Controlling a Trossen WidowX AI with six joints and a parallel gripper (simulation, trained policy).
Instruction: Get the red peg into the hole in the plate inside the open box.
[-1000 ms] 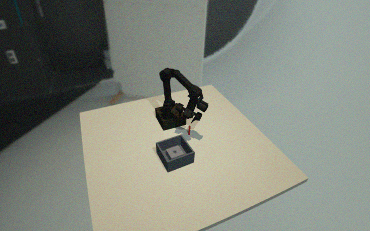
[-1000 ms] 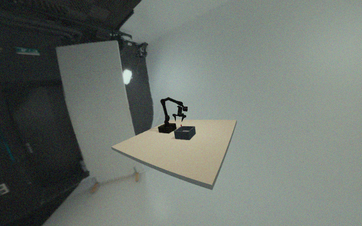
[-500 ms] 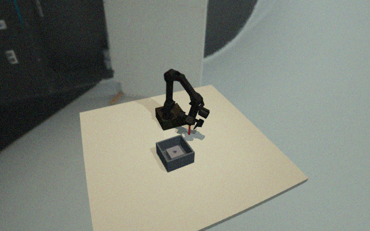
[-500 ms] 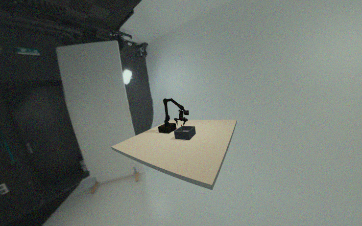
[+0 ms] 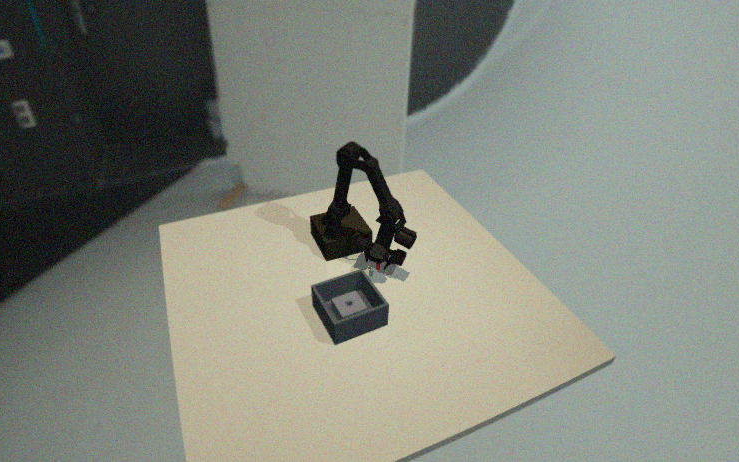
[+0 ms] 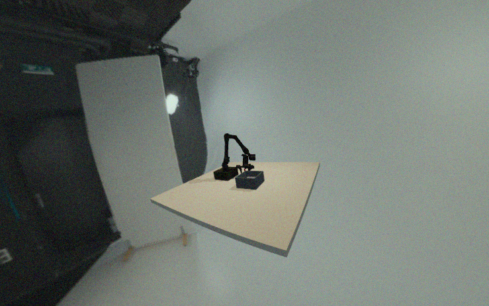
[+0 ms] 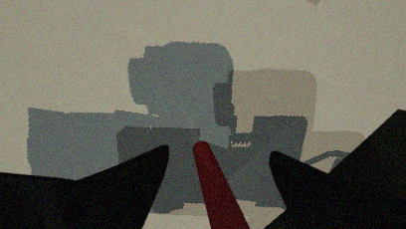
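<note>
Gripper (image 5: 380, 266) (image 6: 245, 171) (image 7: 219, 154) is down low over the table, pointing at the top, with its two fingers apart and nothing clamped between them. Wrist view gives the best look: one black fingertip on each side of the picture, and the red peg (image 5: 377, 266) (image 7: 219, 186) in the gap between them. There's a visible space on both sides of the peg there, though it sits a bit nearer the left-hand finger in that picture. Peg's outside the box, and from the top you only get a small red bit of it peeking out under the gripper. Can't tell exactly how upright it is.

Next thing out is the open box (image 5: 361, 329) (image 6: 249, 182), dark blue-gray, sitting near the gripper but apart from it. Inside at the bottom there's a pale plate (image 5: 357, 300) with a small dark hole around its middle, no peg in it. Behind the gripper, the black arm (image 5: 380, 186) (image 6: 226, 150) bends up and over from a dark base block (image 5: 321, 243) (image 6: 219, 175). All of that is on a pale tan table (image 5: 446, 355) (image 6: 246, 216), with the gripper's shadows spread over the top around the peg.
</note>
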